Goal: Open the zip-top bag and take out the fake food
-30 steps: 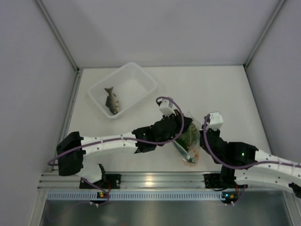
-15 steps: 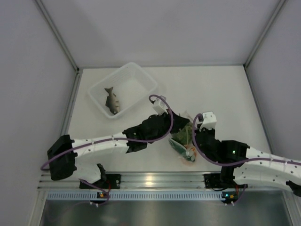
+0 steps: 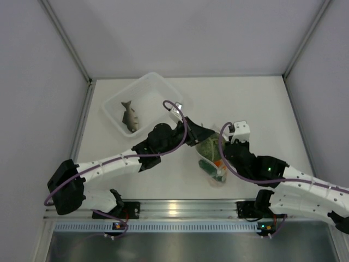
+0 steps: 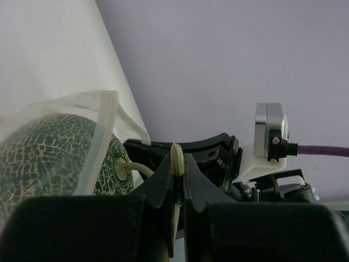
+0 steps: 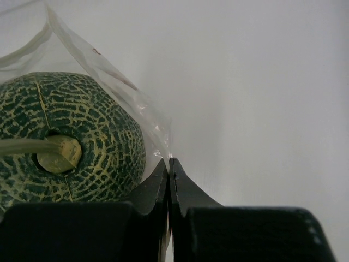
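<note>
The zip-top bag (image 3: 214, 158) hangs from my right gripper over the table's middle. Inside it I see a round green netted ball (image 3: 210, 147), an orange piece (image 3: 218, 162) and a dark green piece (image 3: 210, 169). My left gripper (image 3: 199, 135) is shut on the green ball's pale stem, with the green ball (image 4: 49, 155) just left of its jaws. My right gripper (image 3: 225, 149) is shut on the bag's clear film (image 5: 136, 98), beside the green ball (image 5: 71, 136). The grey-brown fish (image 3: 129, 115) lies in the white tray.
The white tray stands at the back left of the table. The enclosure's grey walls surround the table, with metal rails at the near edge. The right arm's wrist camera (image 4: 270, 139) shows close behind the left jaws.
My left gripper has pulled up and to the left with the green ball's stem. My right gripper has shifted forward. The bag's mouth is now spread wider.
</note>
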Robot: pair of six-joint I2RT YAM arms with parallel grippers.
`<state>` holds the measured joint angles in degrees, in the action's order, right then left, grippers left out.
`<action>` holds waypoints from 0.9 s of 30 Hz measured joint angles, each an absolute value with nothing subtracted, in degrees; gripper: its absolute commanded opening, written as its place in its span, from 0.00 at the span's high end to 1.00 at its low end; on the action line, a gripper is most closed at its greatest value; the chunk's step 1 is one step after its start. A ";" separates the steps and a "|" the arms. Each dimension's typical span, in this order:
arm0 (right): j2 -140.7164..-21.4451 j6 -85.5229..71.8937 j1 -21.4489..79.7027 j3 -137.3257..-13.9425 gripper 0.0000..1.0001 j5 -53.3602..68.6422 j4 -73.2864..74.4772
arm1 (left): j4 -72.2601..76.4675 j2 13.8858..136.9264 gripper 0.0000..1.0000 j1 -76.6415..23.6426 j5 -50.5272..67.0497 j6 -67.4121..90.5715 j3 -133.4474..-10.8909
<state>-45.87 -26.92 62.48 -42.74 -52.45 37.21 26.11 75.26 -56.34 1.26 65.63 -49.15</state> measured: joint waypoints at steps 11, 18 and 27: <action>-52.66 -21.56 61.69 -54.17 1.00 -47.59 37.76 | 33.04 81.32 1.00 -53.87 15.77 66.61 -52.88; -54.52 -20.32 61.67 -56.36 1.00 -47.11 38.26 | 33.67 82.15 1.00 -52.36 18.59 66.61 -54.22; -54.78 -20.67 60.07 -53.74 1.00 -46.83 37.28 | 33.82 80.27 1.00 -50.68 19.88 66.98 -53.82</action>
<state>-54.78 -20.67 60.07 -53.74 -46.83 37.28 33.82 80.27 -50.68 19.88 66.98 -53.82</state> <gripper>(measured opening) 0.006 0.079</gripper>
